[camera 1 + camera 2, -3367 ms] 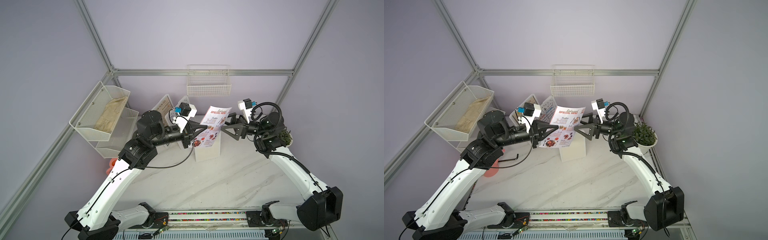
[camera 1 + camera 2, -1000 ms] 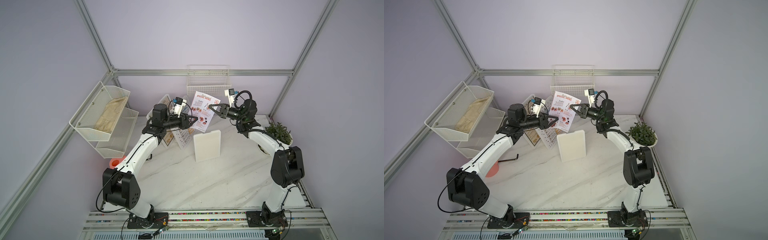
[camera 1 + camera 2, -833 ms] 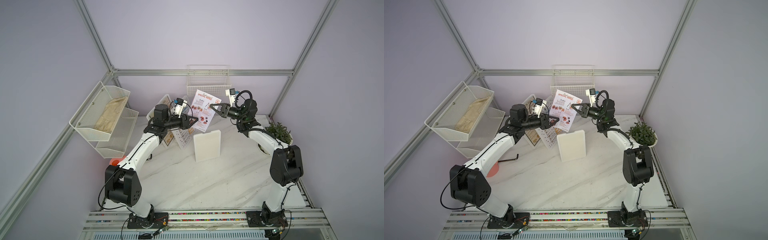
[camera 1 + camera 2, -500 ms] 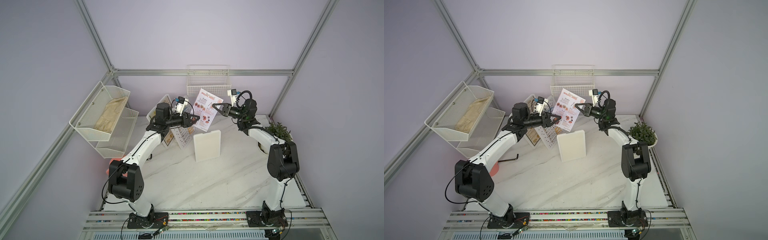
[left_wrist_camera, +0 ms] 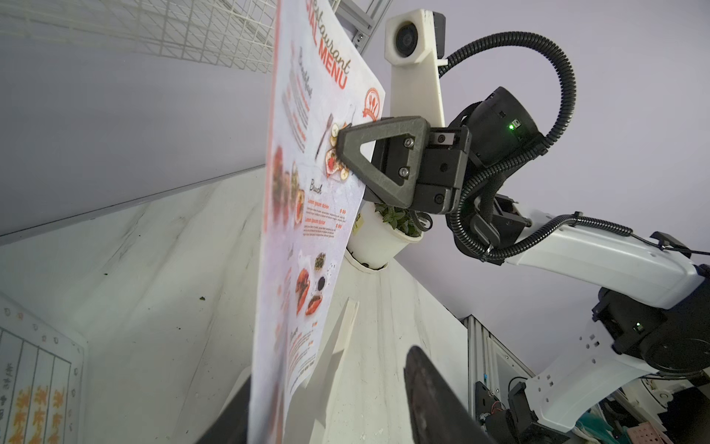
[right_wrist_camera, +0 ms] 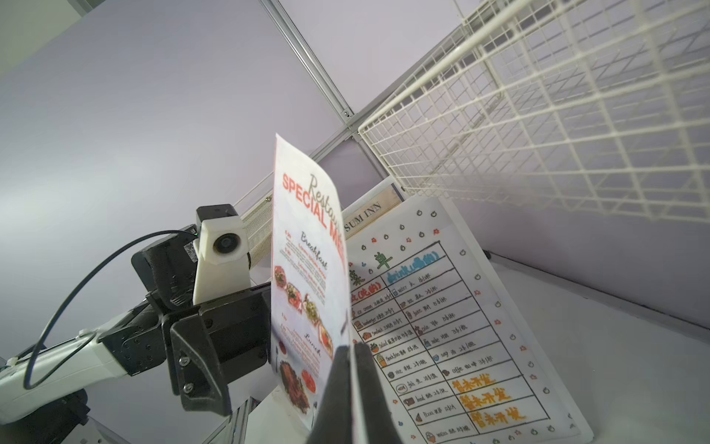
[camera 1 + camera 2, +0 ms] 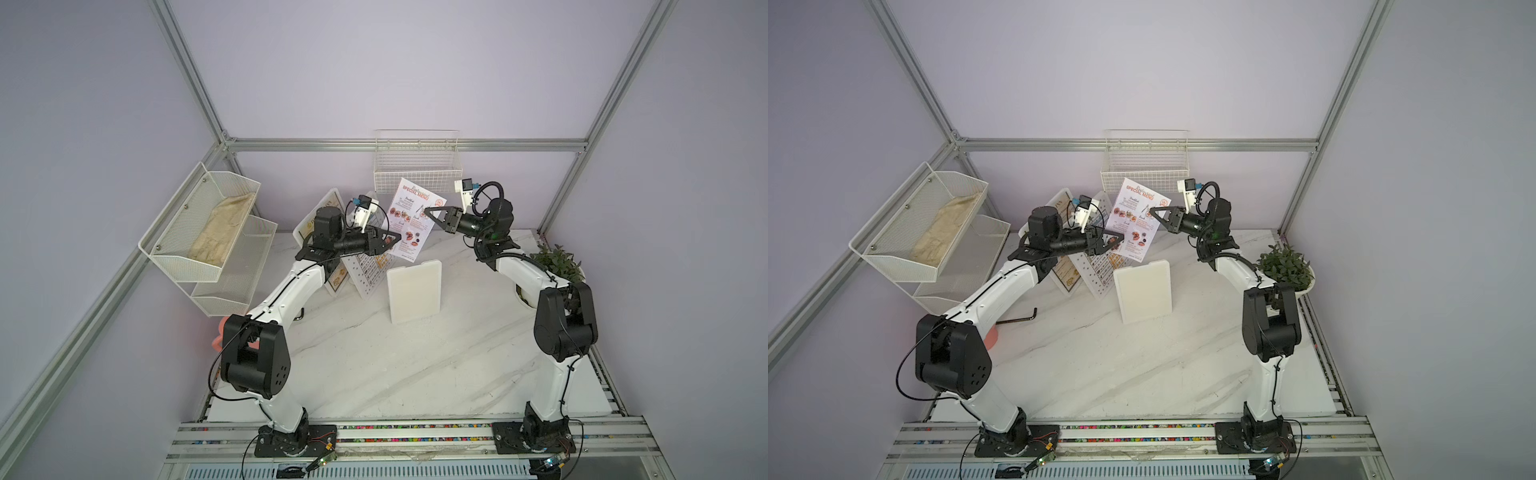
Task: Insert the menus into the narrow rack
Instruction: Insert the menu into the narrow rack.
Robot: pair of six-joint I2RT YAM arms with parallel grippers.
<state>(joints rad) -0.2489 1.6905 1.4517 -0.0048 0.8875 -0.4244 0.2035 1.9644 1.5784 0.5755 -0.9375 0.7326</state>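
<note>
Paper leaflet, "SPECIAL MENU" (image 7: 413,222), aloft at upper centre of frame in both top views, clear of bench (image 7: 374,353). Pinched at its right edge by right gripper (image 7: 428,212); fingers (image 6: 369,384) closed flat on the sheet in right wrist view.

Left gripper (image 7: 397,240) at the leaflet's lower left corner. Fingers (image 5: 434,399) parted, sheet passing between them, gap visible on one side: straddling, not clamping.

Wire basket directly above the leaflet in frame, mounted on the back wall. Long axis of leaflet close to upright, slightly tilted, top edge just overlapping the basket's lower wires in a top view (image 7: 1136,222). Sheet looks to be above the narrow white standing rack, so judged not yet in; needs lowering into it. Right arm carrying, left only steadying.

Other two menus: "DIM SUM INN" sheet (image 6: 369,215) and grid-table sheet (image 6: 442,326) leaning at centre left on the bench, grid one in front.

Versus earliest frame: leaflet then lower in frame, over the narrow white standing rack, both arms folded nearer the camera. Now both arms stretched toward the back wall, leaflet higher and closer to the wire basket. Over the last half second, almost still.
</note>
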